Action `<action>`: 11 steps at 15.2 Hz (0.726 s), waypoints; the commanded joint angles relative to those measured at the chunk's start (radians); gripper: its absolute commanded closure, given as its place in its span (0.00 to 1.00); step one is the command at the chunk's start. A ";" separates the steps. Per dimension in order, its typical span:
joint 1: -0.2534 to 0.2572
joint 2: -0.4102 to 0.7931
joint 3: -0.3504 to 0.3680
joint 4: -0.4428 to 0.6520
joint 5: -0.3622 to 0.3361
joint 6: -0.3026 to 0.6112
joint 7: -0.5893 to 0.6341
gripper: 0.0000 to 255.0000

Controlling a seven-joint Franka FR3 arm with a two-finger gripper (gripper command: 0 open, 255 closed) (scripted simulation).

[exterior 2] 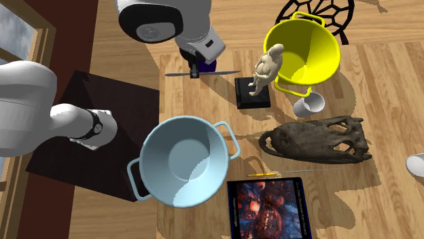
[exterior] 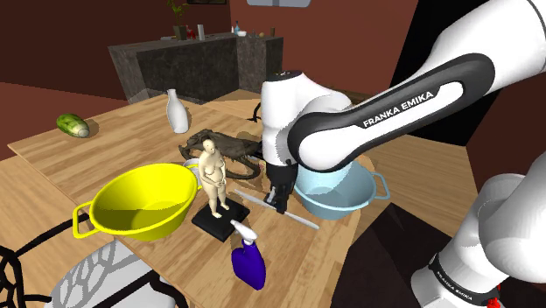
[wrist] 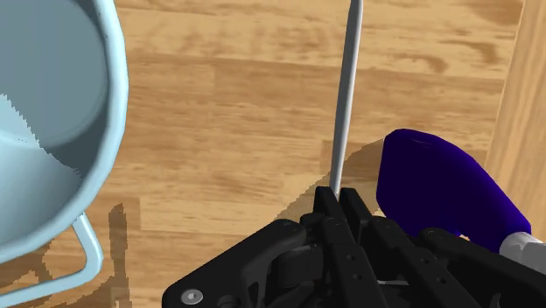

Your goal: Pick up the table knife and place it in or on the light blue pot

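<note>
1. A wooden counter point(exterior: 52, 166) stands in a room with dark red walls, and many things sit on it.
2. The knife point(exterior: 302, 220) is long, thin and grey. In the shoulder view it lies near the front edge of the counter, between the light blue pot point(exterior: 339, 208) and a dark blue spray bottle point(exterior: 248, 262).
3. The end effector point(exterior: 278, 203) is down on the middle of the knife. In the wrist view its two black fingers point(wrist: 325, 210) are pinched tight with the knife between them, so it has hold of the knife.
4. I cannot tell if the knife is off the wood yet. It looks very low.
5. I think the grab is the step in hand, and the lift comes next.
6. The next move calls for a straight lift, high enough for the knife to clear the rim of the pot. Then comes a short trip sideways, because the pot is just beside the end effector.
7. The knife sticks out a long way on both sides. It could bump the spray bottle or the small statue point(exterior: 213, 175) if it swings, so the move should be slow and level.
</note>
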State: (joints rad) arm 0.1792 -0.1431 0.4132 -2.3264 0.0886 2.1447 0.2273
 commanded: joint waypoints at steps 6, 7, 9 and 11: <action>-0.009 -0.055 -0.023 0.024 0.014 -0.078 -0.037 1.00; -0.017 -0.076 -0.039 0.005 0.017 -0.080 -0.065 1.00; -0.035 -0.115 -0.073 -0.030 0.021 -0.086 -0.119 1.00; -0.052 -0.150 -0.108 -0.060 0.019 -0.092 -0.172 1.00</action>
State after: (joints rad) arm 0.1362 -0.2816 0.3208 -2.3769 0.1098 2.0553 0.0815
